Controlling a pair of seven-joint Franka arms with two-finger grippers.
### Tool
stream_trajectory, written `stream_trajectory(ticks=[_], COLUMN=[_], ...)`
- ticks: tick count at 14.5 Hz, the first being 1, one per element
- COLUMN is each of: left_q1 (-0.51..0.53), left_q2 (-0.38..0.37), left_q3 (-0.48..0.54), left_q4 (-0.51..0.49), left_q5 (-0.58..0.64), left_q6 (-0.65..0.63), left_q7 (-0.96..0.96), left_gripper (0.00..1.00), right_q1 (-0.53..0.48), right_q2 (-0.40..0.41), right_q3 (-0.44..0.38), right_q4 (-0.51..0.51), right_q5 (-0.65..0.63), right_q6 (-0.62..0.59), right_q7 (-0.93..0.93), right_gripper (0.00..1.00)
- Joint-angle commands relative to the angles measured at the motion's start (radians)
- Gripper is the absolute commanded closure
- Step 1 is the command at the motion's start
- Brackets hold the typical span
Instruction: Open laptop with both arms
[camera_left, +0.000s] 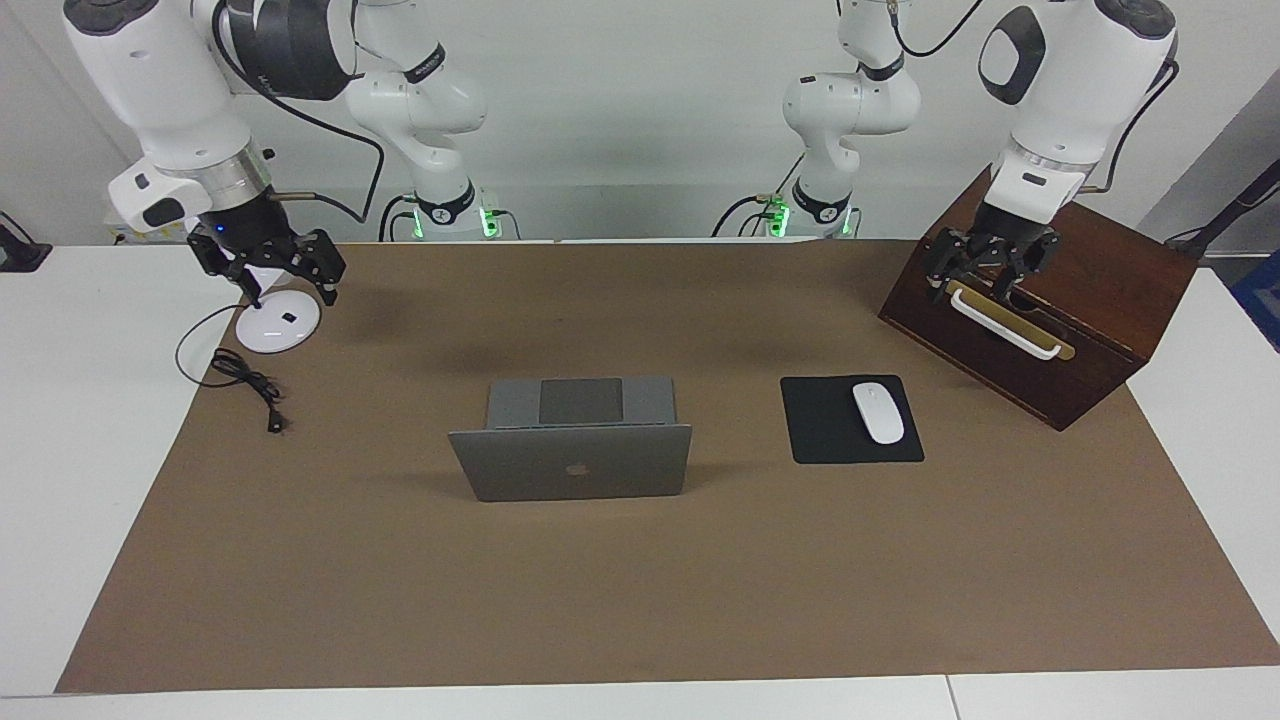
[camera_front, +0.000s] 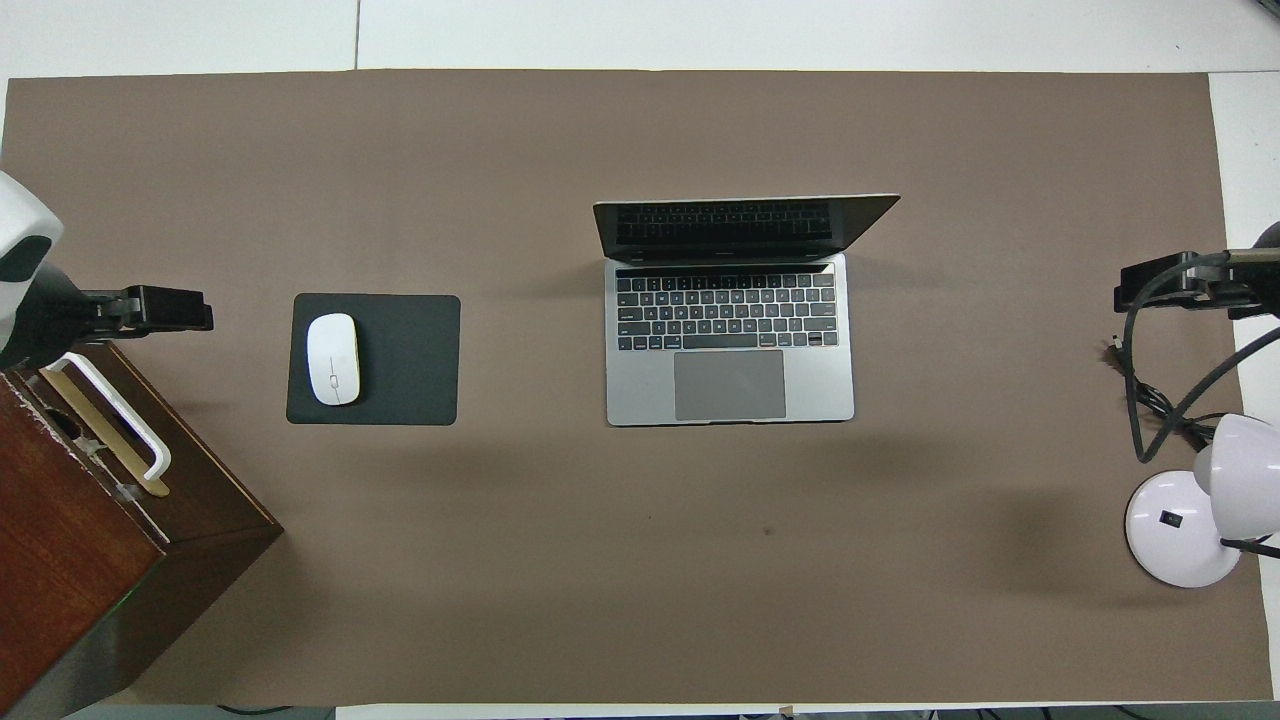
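The silver-grey laptop stands open in the middle of the brown mat, its lid upright with the apple logo facing away from the robots. The keyboard and trackpad show in the overhead view. My left gripper is open and empty, up over the wooden box at the left arm's end, well away from the laptop; it also shows in the overhead view. My right gripper is open and empty, up over the lamp base at the right arm's end; it also shows in the overhead view. Neither gripper touches the laptop.
A black mouse pad with a white mouse lies beside the laptop toward the left arm's end. A dark wooden box with a white handle stands at that end. A white lamp base and black cable lie at the right arm's end.
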Motion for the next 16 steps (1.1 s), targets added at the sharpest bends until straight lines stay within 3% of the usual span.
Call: stream_trajectory(ticks=[1, 8, 16], left_q1=[0.009, 0.053, 0.058], left_q2=[0.04, 0.104, 0.104], left_q3=[-0.01, -0.008, -0.01], left_q4=[0.091, 0.266, 0.265], left_q5=[0.028, 0.03, 0.03], left_q6=[-0.101, -0.332, -0.324], left_q7=[-0.001, -0.001, 0.0], left_gripper=[0.0, 0.0, 0.0], right_q1=[0.0, -0.003, 0.002], right_q2=[-0.029, -0.028, -0.028], right_q3=[0.007, 0.007, 0.008], right_q4=[-0.033, -0.031, -0.033], right_q5=[-0.01, -0.005, -0.005], right_q6=[0.024, 0.024, 0.024], right_q7=[0.01, 0.005, 0.005], right_gripper=[0.0, 0.0, 0.0])
